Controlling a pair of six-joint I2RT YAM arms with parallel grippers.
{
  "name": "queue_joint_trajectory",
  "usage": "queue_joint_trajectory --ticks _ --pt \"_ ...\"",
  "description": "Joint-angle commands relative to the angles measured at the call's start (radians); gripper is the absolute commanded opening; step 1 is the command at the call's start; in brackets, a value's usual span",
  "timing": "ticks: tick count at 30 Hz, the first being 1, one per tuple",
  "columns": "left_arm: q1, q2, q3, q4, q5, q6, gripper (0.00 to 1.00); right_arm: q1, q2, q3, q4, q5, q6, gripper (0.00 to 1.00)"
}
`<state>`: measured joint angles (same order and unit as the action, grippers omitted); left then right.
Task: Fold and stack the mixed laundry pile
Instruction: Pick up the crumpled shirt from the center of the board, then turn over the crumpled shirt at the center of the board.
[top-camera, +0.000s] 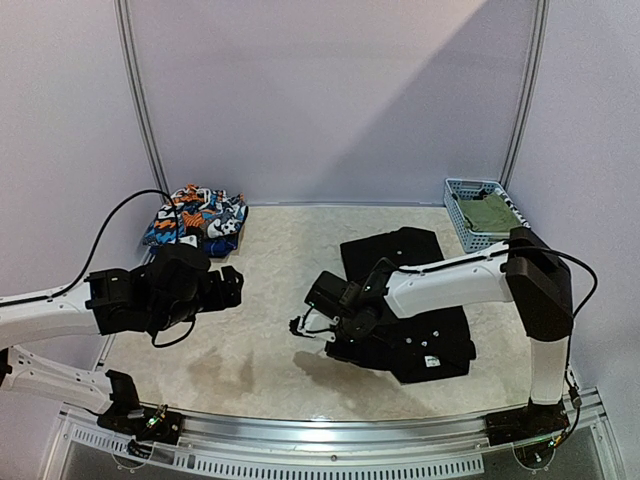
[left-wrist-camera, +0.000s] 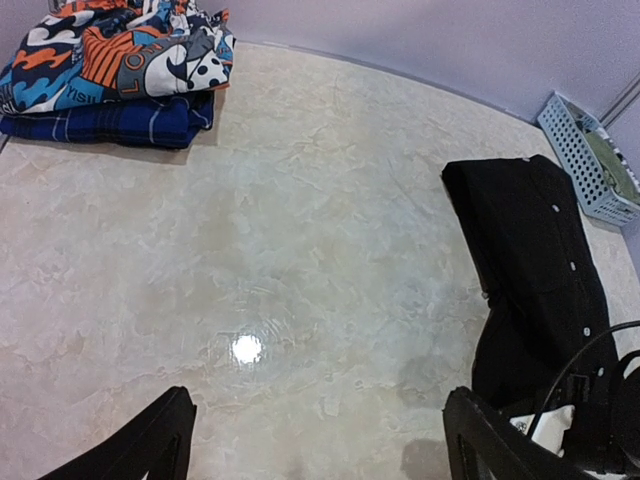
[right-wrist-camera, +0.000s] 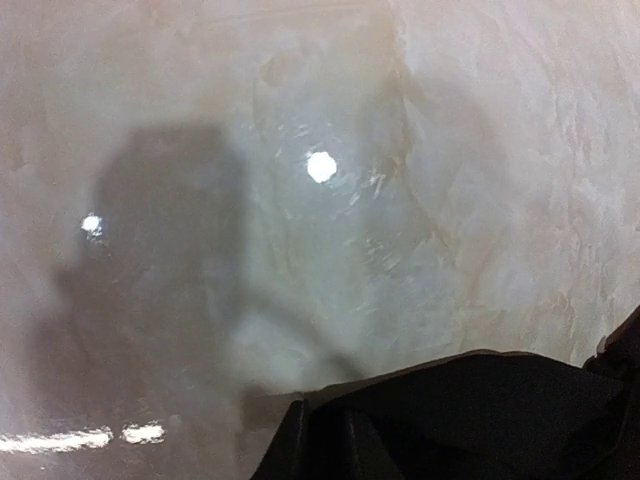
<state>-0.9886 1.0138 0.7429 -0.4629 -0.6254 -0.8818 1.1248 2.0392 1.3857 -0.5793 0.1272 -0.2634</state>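
The pale marbled table (top-camera: 250, 370) lay under both my arms. On its right half the black shirt (top-camera: 400, 255) were spread flat, one part toward the far wall and another toward the near edge.

My right arm (top-camera: 450, 278) rose from its base at the near right corner, bent at the elbow and ran its forearm leftward, low over the shirt. My left arm (top-camera: 60, 310) reached in from the left, roughly level above bare table.

At the far left corner sat a folded stack, with the orange-blue-white print (top-camera: 195, 215) on top of the blue piece (left-wrist-camera: 110, 120). The light-blue basket (top-camera: 455, 195) stood at the far right with an olive-green garment (top-camera: 488, 212) inside it.

My right claw (top-camera: 338, 322) was at the left edge of the shirt, and black cloth filled the bottom of its wrist view. Whether it had closed on that cloth I could not tell. My left claw (left-wrist-camera: 315, 445) hung between the stack and the shirt, its fingers (left-wrist-camera: 165, 440) spread wide and holding nothing.
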Motion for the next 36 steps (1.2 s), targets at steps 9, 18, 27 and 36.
queue_joint_trajectory --ticks 9,18,27,36 --pt "0.013 -0.022 -0.014 -0.035 -0.065 0.071 0.88 -0.023 -0.074 0.198 -0.239 -0.11 -0.159 0.0" --pt "0.081 -0.16 0.016 -0.079 -0.148 0.226 0.9 -0.027 -0.188 0.749 -0.465 -0.056 -0.315 0.0" --pt "0.092 -0.169 0.103 -0.098 -0.156 0.422 0.9 -0.293 -0.432 0.733 -0.467 -0.074 -0.406 0.0" --pt "0.096 0.012 0.113 0.016 -0.007 0.499 0.9 -0.697 -0.868 0.071 -0.488 -0.296 -0.632 0.0"
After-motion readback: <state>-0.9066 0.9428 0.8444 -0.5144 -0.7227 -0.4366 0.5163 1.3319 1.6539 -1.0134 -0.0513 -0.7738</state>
